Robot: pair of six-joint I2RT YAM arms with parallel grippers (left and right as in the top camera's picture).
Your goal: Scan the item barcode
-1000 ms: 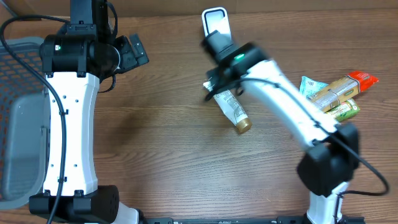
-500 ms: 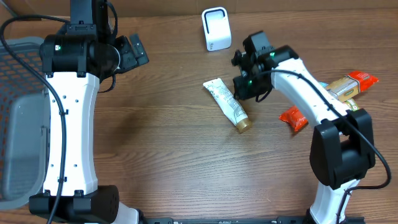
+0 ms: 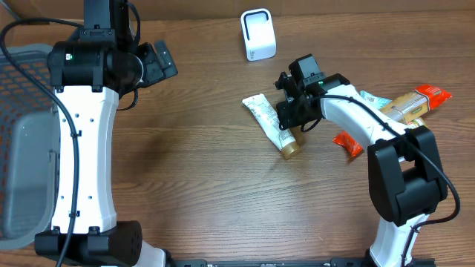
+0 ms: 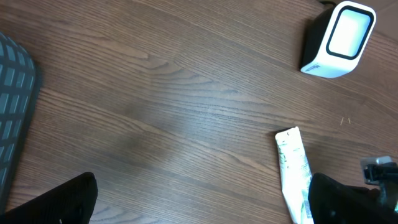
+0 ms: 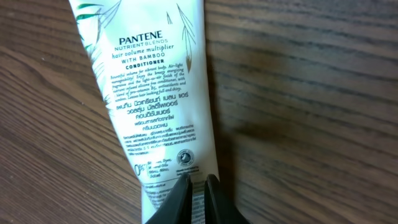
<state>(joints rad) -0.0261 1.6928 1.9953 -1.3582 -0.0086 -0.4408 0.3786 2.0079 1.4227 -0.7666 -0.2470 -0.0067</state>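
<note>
The item is a white Pantene conditioner tube (image 3: 267, 119) with a gold cap (image 3: 289, 149), lying flat on the wooden table. It also shows in the right wrist view as a printed tube (image 5: 155, 93), and in the left wrist view as a tube (image 4: 292, 168). My right gripper (image 3: 286, 119) hangs right over its cap half. The right gripper (image 5: 198, 193) has its jaws nearly together, with only a thin slit over the tube's print. No barcode shows. The white scanner (image 3: 257, 35) stands at the back. My left gripper (image 4: 199, 202) is wide open with nothing in it, high at the left.
A red packet (image 3: 349, 142) lies right of the tube. Several snack packs (image 3: 404, 107) are piled at the far right. A grey basket (image 3: 18, 141) fills the left edge. The scanner (image 4: 339, 38) faces the table's middle.
My right arm swung from the scanner down to the tube and its jaws closed. The red packet now lies on the table. The left arm has not moved.
</note>
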